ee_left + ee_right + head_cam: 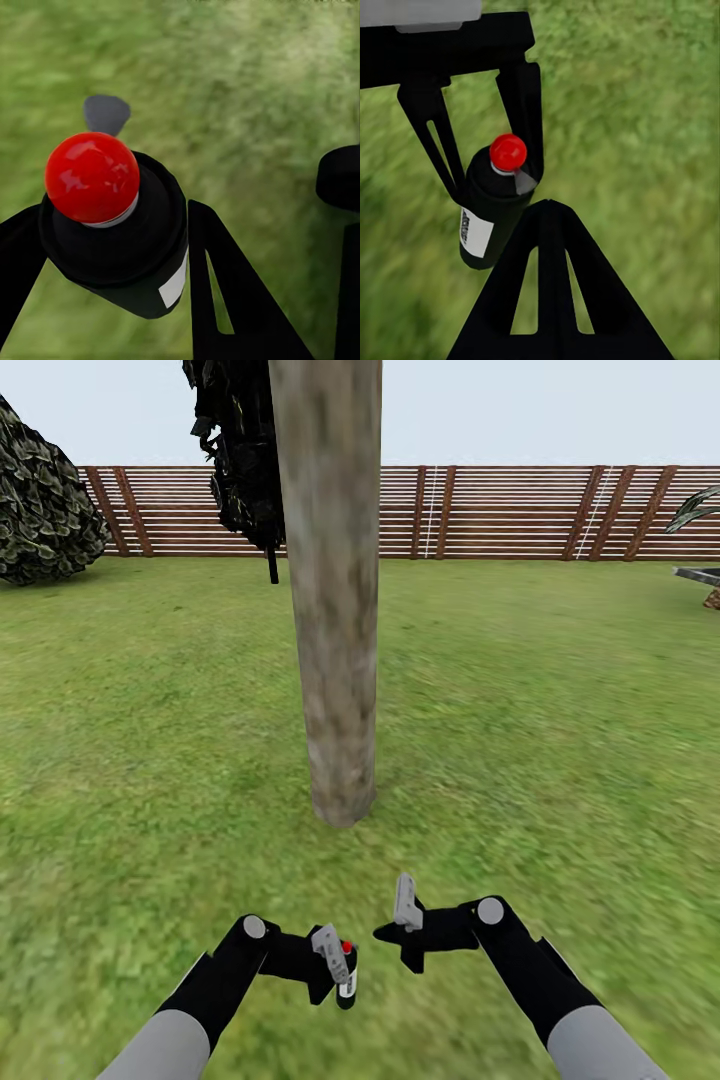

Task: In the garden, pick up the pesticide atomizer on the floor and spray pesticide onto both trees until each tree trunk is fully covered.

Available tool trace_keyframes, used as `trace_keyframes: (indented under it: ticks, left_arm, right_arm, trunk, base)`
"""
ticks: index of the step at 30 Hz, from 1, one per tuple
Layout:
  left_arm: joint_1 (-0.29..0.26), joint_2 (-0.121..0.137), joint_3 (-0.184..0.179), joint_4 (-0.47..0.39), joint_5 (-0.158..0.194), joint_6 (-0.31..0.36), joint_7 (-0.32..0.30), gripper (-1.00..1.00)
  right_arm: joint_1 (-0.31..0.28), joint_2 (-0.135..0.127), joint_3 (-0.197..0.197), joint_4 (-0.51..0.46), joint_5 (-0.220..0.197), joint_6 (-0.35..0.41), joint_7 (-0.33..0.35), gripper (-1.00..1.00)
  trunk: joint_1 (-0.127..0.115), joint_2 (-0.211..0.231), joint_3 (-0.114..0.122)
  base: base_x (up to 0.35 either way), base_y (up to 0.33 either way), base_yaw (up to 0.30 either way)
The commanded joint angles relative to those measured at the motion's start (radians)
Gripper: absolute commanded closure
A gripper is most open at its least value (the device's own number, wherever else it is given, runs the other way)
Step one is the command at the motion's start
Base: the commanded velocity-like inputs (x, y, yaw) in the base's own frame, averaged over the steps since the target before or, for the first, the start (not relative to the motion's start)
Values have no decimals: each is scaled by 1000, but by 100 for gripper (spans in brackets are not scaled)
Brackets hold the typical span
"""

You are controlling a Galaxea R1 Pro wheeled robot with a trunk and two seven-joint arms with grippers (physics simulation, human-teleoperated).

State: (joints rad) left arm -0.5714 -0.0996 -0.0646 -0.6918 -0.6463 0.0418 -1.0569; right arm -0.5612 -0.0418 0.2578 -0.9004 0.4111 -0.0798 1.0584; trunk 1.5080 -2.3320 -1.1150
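A thick mottled grey-beige tree trunk (332, 610) rises from the lawn (150, 760) straight ahead, its base a short way beyond both grippers. The pesticide atomizer (346, 972) is a small dark bottle with a red ball top and a white label. It sits between the fingers of my left gripper (338, 966), which is shut on it. The left wrist view shows the atomizer (112, 225) up close, gripped from both sides. My right gripper (392, 930) hovers beside it, shut and holding nothing. In the right wrist view, its joined fingers (547, 285) point at the held atomizer (491, 210).
A brown slatted fence (480, 510) closes the far side. A round dark bush (40, 500) stands at the far left, and dark foliage (245, 450) hangs beside the trunk. A leafy plant (700, 510) and a grey slab (700, 574) sit at the right edge.
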Motion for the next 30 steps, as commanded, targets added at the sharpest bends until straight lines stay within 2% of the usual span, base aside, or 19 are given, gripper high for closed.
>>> trace_keyframes:
  ticks: [1,10,16,21,30]
  left_arm:
    - [0,0,0,0,0,0,0,100]
    - [5,-12,-22,0,1,-3,6,100]
    - [5,-15,-22,-1,8,-3,11,100]
    - [4,-17,-21,-1,9,-3,46,100]
    - [5,-19,-21,-2,9,-4,51,100]
  right_arm:
    - [-1,0,0,0,0,0,0,100]
    - [-4,0,1,0,0,0,0,100]
    - [-5,0,1,0,-1,0,0,100]
    - [-5,0,1,0,-2,0,0,100]
    - [-5,0,1,0,-2,0,0,100]
  trunk:
    - [0,0,0]
    - [0,0,0]
    - [0,0,0]
    - [0,0,0]
    - [0,0,0]
  base:
    - [0,0,0]
    - [0,0,0]
    - [0,0,0]
    - [0,0,0]
    - [0,0,0]
